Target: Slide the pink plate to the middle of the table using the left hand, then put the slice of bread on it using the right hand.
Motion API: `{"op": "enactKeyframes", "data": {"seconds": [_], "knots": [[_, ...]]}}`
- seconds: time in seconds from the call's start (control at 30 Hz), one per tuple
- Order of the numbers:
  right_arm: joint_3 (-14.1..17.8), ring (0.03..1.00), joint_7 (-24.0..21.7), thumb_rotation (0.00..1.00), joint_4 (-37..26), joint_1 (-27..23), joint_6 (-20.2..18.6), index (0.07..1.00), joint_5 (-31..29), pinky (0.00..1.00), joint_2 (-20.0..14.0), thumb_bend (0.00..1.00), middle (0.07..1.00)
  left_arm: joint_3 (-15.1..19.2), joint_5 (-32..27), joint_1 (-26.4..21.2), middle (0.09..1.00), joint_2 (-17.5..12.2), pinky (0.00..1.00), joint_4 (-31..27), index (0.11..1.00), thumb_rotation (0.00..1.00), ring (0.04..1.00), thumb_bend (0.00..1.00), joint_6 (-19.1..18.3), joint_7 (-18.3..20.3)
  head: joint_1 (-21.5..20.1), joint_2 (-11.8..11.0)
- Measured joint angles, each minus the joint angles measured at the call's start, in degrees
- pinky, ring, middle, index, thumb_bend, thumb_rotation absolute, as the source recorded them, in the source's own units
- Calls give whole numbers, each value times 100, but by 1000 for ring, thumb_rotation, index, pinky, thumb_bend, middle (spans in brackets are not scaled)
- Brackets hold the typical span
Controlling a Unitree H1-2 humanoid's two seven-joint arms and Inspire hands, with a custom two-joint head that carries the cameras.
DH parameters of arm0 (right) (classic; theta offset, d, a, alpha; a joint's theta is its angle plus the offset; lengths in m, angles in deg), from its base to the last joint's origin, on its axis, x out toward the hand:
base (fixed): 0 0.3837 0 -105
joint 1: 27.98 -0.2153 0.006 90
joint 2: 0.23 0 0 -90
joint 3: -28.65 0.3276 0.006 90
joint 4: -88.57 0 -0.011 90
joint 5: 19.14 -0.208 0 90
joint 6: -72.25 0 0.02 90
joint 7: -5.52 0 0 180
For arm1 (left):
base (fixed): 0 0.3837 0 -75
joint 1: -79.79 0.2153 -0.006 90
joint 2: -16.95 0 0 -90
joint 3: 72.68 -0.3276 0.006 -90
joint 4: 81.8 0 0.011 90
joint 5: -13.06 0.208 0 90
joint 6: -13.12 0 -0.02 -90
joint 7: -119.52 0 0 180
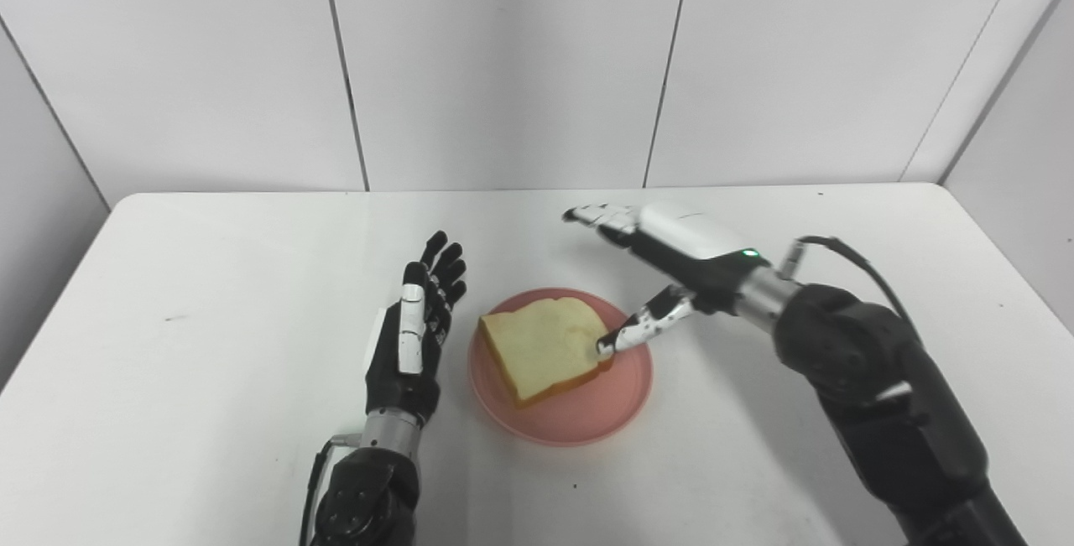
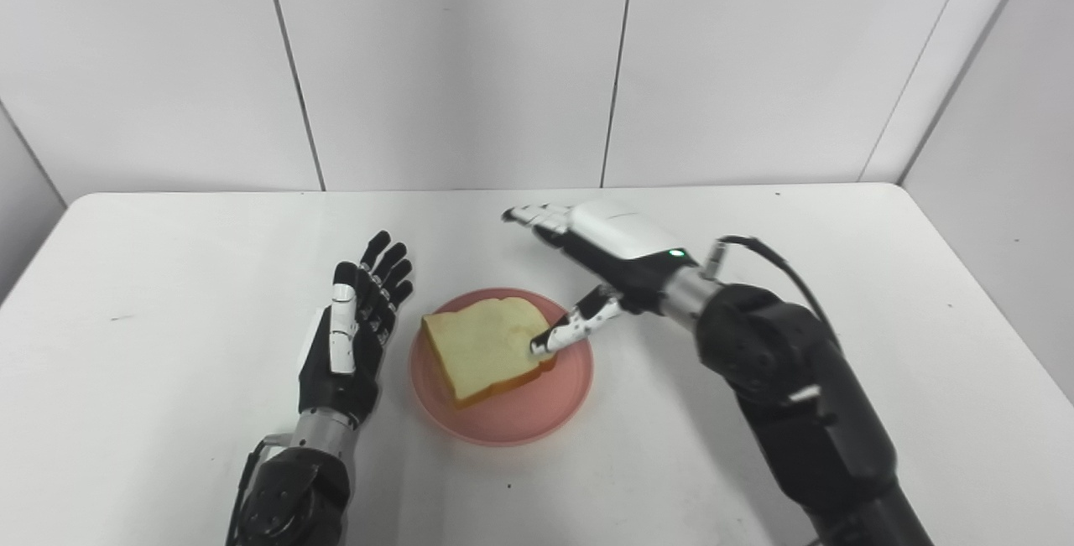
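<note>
On my head cameras I see the round pink plate (image 1: pixel 560 412) lying near the middle of the white table (image 1: pixel 210 294), and the pale slice of bread with a tan crust (image 1: pixel 541 348) lies flat on it, taking up the plate's far-left part, one corner reaching toward the near rim.

My right hand (image 1: pixel 663 265), black with a white shell on its back, hangs over the plate's right side. Its arm comes in from the lower right, bent at the elbow, with the forearm angled up and leftward across the table. The hand is turned palm-down and leftward. Its fingers (image 1: pixel 597 215) are stretched out straight toward the far left, close together, well above the table and beyond the plate. The thumb (image 1: pixel 642 330) points down and left, apart from the fingers, and its tip meets the right edge of the bread. Nothing is pinched between thumb and fingers, so the hand holds nothing.

My left hand (image 2: pixel 348 336), black with a white thumb, stands just beside the plate's left rim, apart from it. Its forearm rises from the bottom edge, wrist upright, palm facing right toward the plate. Its fingers (image 2: pixel 379 265) point up and away, slightly fanned and empty.
</note>
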Motion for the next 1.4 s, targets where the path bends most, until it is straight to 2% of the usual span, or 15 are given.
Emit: {"op": "enactKeyframes", "data": {"seconds": [0.07, 0.17, 0.23, 0.27, 0.33, 0.47, 0.53, 0.6, 0.8, 1.0, 1.27, 1.4], "knots": [[207, 961, 245, 583, 175, 232, 0, 994, -381, 816, 144, 807, 999, -1, 1, 12, 942, -18, 956, -16, 919, 994, 950, 731, 0, 10, 0, 9], [353, 992, 498, 707, 324, 516, -6, 1000, -781, 875, 344, 774, 1000, -2, 1, 39, 942, -34, 955, -64, 923, 998, 949, 734, -1, 24, -9, 9], [471, 998, 672, 754, 383, 649, -6, 1000, -1097, 902, 517, 764, 1000, -5, 4, 58, 942, -38, 954, -89, 924, 1000, 949, 735, -6, 30, -9, 9], [500, 1000, 761, 824, 420, 680, -6, 1000, -1215, 911, 592, 746, 1000, -7, 4, 67, 945, -44, 959, -103, 926, 1000, 953, 735, -12, 30, -9, 9], [588, 993, 970, 860, 472, 731, -5, 1000, -1461, 920, 763, 720, 1000, -12, 4, 88, 947, -58, 962, -135, 927, 1000, 956, 732, -37, 41, -17, 17], [800, 989, 1278, 821, 561, 869, 37, 1000, -2175, 950, 1185, 653, 1000, -8, 3, 116, 949, -102, 967, -187, 929, 1000, 958, 727, -106, 45, -44, 9], [841, 999, 1375, 878, 682, 916, 120, 1000, -2490, 983, 1342, 650, 1000, -9, 2, 137, 950, -140, 964, -226, 930, 1000, 957, 728, -155, 51, -53, 9], [867, 1000, 1492, 892, 758, 951, 169, 1000, -2633, 993, 1434, 650, 1000, -9, 2, 162, 950, -166, 965, -266, 930, 1000, 958, 730, -177, 58, -53, 9], [1054, 1000, 1964, 927, 1058, 995, 303, 1000, -2900, 1000, 1631, 696, 1000, -11, 2, 213, 947, -193, 964, -337, 931, 1000, 957, 725, -204, 58, -114, 52], [1117, 1000, 2252, 976, 1129, 1018, 388, 1000, -3112, 1000, 1770, 675, 1000, -16, 2, 234, 947, -198, 962, -365, 934, 1000, 957, 728, -226, 93, -132, 62], [1141, 1000, 2610, 974, 1135, 1096, 451, 1000, -3290, 1000, 2048, 654, 1000, -11, -4, 265, 958, -263, 976, -431, 942, 1000, 968, 723, -316, 129, -149, 70], [1147, 1000, 2704, 935, 1129, 1121, 448, 1000, -3409, 1000, 2124, 644, 1000, -14, -28, 290, 968, -327, 987, -474, 947, 1000, 976, 720, -366, 201, -158, 79]]}}
